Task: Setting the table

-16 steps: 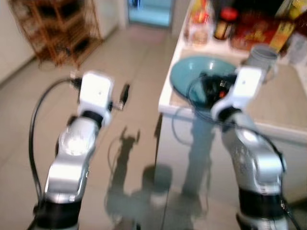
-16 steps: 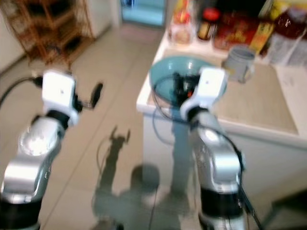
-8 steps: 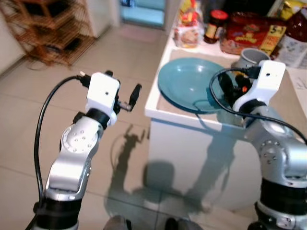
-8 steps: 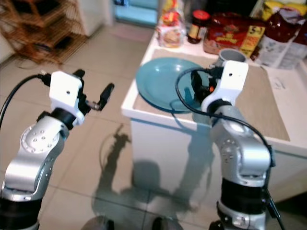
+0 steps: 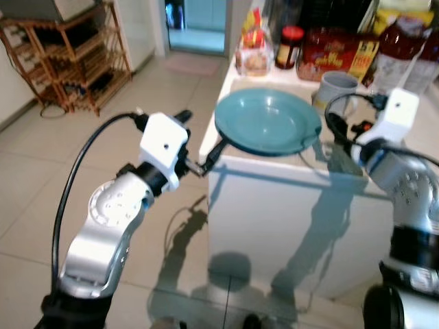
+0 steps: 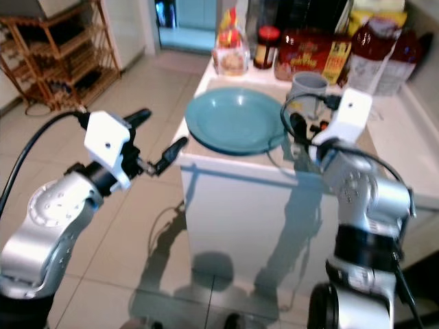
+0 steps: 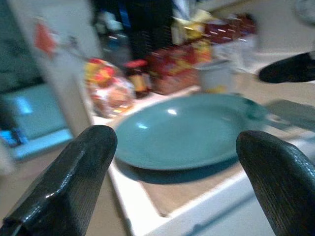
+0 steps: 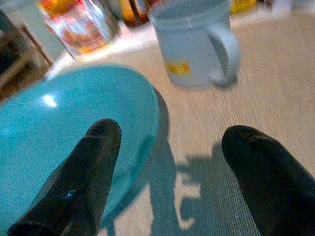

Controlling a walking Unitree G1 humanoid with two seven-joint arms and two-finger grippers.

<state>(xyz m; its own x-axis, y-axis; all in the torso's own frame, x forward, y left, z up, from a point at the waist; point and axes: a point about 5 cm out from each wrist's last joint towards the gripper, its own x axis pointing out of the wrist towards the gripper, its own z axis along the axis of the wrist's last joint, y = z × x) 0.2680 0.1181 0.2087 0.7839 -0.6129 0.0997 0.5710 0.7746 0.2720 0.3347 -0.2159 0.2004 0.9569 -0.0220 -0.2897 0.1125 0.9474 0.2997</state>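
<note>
Left gripper [image 7: 170,172] had its fingers spread wide, hanging just off the counter [image 5: 274,179] edge and aimed at the teal plate [image 5: 267,121]; right gripper [image 8: 172,177] was also apart, over the mat beside the plate; grey mug [image 8: 194,42] sat just behind it.

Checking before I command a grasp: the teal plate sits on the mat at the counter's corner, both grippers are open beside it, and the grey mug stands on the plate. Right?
Not quite. The grey mug stands on the mat just behind the teal plate, not on it; the right wrist view shows this. The rest holds: left gripper and right gripper are open beside the plate.
</note>
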